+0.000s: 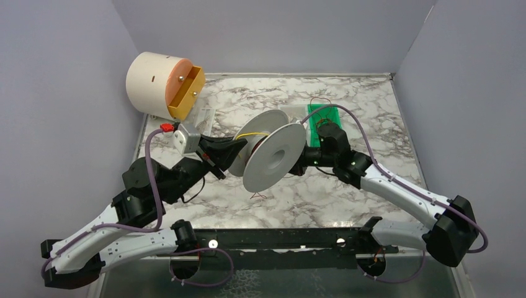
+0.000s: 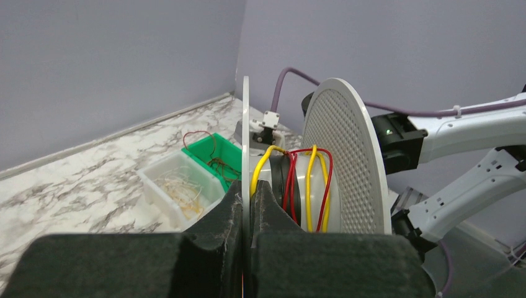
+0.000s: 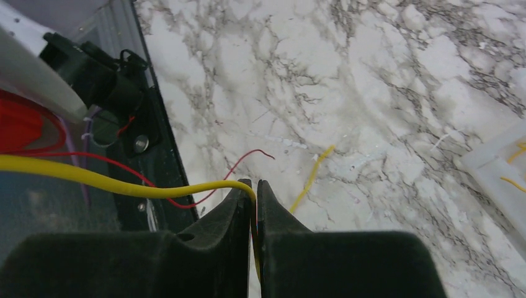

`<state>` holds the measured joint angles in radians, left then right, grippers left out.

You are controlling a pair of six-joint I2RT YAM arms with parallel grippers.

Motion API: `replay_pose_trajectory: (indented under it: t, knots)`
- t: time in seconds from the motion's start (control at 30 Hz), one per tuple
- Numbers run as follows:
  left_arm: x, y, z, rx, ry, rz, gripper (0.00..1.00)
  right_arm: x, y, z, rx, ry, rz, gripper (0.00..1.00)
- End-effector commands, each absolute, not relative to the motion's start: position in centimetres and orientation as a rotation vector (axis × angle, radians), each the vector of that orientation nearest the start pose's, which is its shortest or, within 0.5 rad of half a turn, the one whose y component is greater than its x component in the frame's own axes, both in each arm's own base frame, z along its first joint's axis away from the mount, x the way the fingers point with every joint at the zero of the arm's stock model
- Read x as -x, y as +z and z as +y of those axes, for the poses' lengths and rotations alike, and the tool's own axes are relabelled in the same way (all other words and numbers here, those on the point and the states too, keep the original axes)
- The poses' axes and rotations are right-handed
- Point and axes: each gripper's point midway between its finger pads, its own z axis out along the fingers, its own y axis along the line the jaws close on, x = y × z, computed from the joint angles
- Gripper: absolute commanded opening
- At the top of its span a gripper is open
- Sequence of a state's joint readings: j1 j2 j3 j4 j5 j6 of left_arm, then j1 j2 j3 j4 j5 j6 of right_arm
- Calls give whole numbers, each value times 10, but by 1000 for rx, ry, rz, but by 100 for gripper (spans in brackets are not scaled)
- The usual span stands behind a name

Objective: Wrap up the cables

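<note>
Left gripper (image 2: 246,189): my jaws are pinched on the thin left flange of the spool (image 1: 273,152), which I hold above the table (image 1: 372,112), mid-scene.
Right gripper (image 3: 255,186): my jaws are nearly shut on the yellow cable (image 3: 93,179), just right of the spool.
Red cable (image 3: 248,155): thin, beside the yellow one, its end free over the table.
Hub: yellow and red loops (image 2: 308,186) lie between the 2 flanges.
Stray piece (image 3: 312,177): short, yellow, flat on the table.
Bins: green bin (image 2: 208,149) and clear bin (image 2: 162,177), side by side at the back, just right of centre, both holding thin wires.
</note>
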<state>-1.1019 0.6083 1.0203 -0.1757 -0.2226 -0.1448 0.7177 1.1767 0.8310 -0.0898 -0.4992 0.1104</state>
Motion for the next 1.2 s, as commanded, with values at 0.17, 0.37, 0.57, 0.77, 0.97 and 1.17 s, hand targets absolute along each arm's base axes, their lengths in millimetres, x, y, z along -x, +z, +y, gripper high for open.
replay_pose_trajectory:
  t: [0.17, 0.37, 0.57, 0.77, 0.97, 1.17]
  knots:
    - [-114, 521, -211, -407, -1131, 1032, 0, -177, 225, 303, 975, 1214, 1738, 14]
    - [-110, 527, -209, -405, -1155, 1008, 0, -171, 225, 298, 943, 1230, 1712, 18]
    - [-107, 535, -209, -403, -1167, 981, 0, -175, 229, 291, 904, 1179, 1712, 25]
    - [-106, 541, -211, -410, -1177, 964, 0, -182, 239, 283, 829, 1125, 1703, 27]
    - [-106, 543, -212, -405, -1181, 954, 0, -179, 241, 273, 768, 1110, 1702, 28]
    - [-105, 550, -211, -402, -1187, 934, 0, -179, 233, 265, 728, 1083, 1729, 33]
